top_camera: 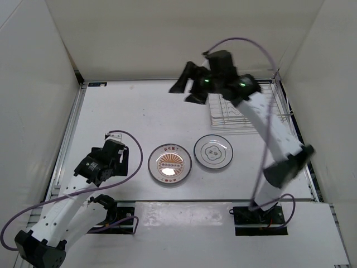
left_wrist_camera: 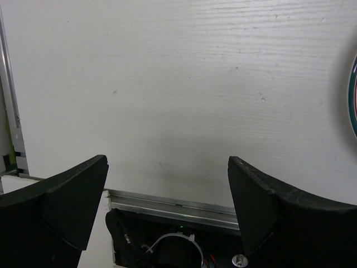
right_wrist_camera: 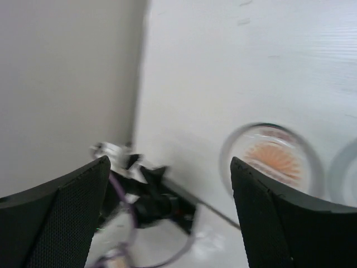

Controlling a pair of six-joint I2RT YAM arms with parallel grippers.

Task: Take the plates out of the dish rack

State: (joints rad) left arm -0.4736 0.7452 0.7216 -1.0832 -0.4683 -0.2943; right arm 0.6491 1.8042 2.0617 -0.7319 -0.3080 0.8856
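The orange sunburst plate (top_camera: 169,163) lies flat on the table at centre front. A white plate with a dark flower outline (top_camera: 213,151) lies just to its right. The wire dish rack (top_camera: 240,114) stands at the back right, partly hidden by my right arm; I see no plate in it. My right gripper (top_camera: 187,91) is open and empty, raised to the left of the rack. In the right wrist view (right_wrist_camera: 170,190) the sunburst plate (right_wrist_camera: 273,159) shows blurred far below. My left gripper (top_camera: 93,174) is open and empty at the front left (left_wrist_camera: 167,184).
White walls enclose the table on three sides. A metal rail (left_wrist_camera: 173,202) runs along the near table edge below my left gripper. The sunburst plate's rim (left_wrist_camera: 353,95) shows at the right edge of the left wrist view. The left arm (right_wrist_camera: 148,204) shows blurred in the right wrist view.
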